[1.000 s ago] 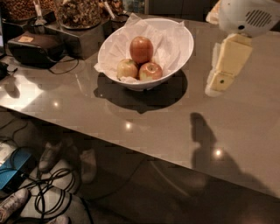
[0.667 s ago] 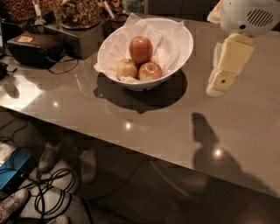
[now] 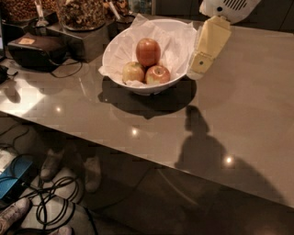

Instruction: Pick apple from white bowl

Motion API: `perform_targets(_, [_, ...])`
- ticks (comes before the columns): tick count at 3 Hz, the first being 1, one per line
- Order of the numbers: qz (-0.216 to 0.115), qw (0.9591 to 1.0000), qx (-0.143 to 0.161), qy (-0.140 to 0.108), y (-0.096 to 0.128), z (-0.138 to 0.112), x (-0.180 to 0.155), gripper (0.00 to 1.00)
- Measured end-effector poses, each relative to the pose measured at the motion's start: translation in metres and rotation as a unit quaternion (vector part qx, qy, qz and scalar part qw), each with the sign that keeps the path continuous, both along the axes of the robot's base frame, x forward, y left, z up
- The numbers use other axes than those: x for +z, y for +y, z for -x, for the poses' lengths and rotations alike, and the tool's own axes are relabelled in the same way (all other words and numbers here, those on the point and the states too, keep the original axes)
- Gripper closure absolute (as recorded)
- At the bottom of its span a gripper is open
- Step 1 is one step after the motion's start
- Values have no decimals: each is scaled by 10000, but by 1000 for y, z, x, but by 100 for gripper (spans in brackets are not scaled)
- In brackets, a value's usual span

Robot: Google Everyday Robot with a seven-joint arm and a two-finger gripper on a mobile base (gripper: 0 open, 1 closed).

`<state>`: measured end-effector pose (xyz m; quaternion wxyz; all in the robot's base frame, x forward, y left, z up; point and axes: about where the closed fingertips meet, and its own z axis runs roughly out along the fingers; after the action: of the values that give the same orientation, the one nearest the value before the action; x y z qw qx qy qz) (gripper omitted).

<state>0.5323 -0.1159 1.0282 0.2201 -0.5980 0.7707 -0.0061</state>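
We see the apple [image 3: 148, 52] standing tall and round at the back of the white bowl [image 3: 138, 90], its smooth skin a deep red with faint yellowish streaks. It leans against two smaller apples in front of it, a yellow-green blushed apple [image 3: 133, 72] on the left and a red-yellow apple [image 3: 157, 74] on the right, so we count three fruits in all, touching one another. The one bowl is wide, glossy and round with sloping sides, and crumpled white paper [image 3: 177, 39] lines it and sticks up past the rim. The gripper [image 3: 198, 69], a blocky cream-coloured plastic piece under a rounded white housing, hangs tilted just beside the bowl's right rim, apart from the fruit. It is fully open, and it holds nothing that we can see. The bowl rests on a smooth, reflective grey-brown table [image 3: 248, 101], where small light spots glint and the arm's dark shadow [image 3: 197, 124] falls. Behind the bowl to the left we count at least two dark containers of nuts [image 3: 82, 13], with a black padded case [image 3: 36, 50] near them. Looped black cables [image 3: 50, 202] lie on the floor below.
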Motion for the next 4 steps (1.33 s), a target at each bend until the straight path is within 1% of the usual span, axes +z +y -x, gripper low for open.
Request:
perform_targets(1, [-37, 10000, 10, -32, 2, -2, 0, 0])
perform_targets(2, [-311, 9992, -127, 215, 13, -25, -7, 0])
perform_targets(3, [-601, 9961, -376, 527, 25, -60, -19, 0])
perform_targets(4, [-671, 9960, -394, 443, 27, -67, -17, 0])
